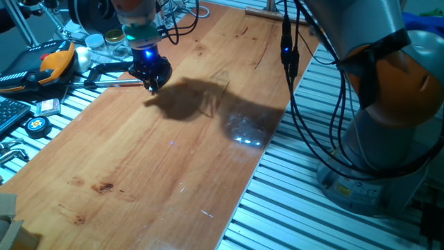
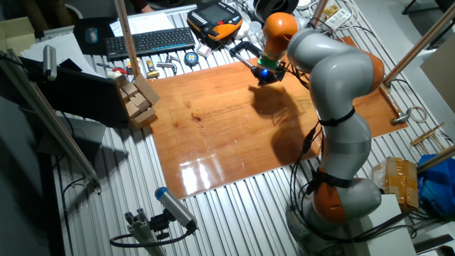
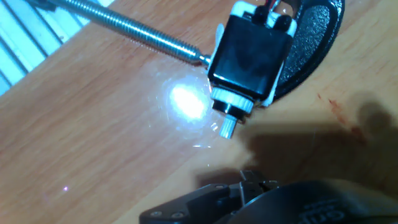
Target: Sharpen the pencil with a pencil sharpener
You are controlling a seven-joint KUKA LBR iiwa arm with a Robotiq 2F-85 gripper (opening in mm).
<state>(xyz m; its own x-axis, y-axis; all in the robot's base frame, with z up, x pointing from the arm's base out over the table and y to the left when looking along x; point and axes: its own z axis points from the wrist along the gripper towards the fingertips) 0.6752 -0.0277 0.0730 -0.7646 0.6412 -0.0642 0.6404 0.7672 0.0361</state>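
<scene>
In the hand view the pencil sharpener [image 3: 249,59] is cut off by the top edge; its threaded rod [image 3: 130,28] runs out at upper left; the gripper [image 3: 249,186] is blurred, its jaws' state indiscernible; no pencil can be made out.

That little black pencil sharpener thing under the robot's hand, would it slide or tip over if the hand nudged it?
Probably neither. The pencil sharpener seems joined to a clamp arm and a threaded rod, so it likely stays put. Its hard, glossy body suggests stiff but somewhat slippery. The small white tip looks like the likeliest part to break.
</scene>
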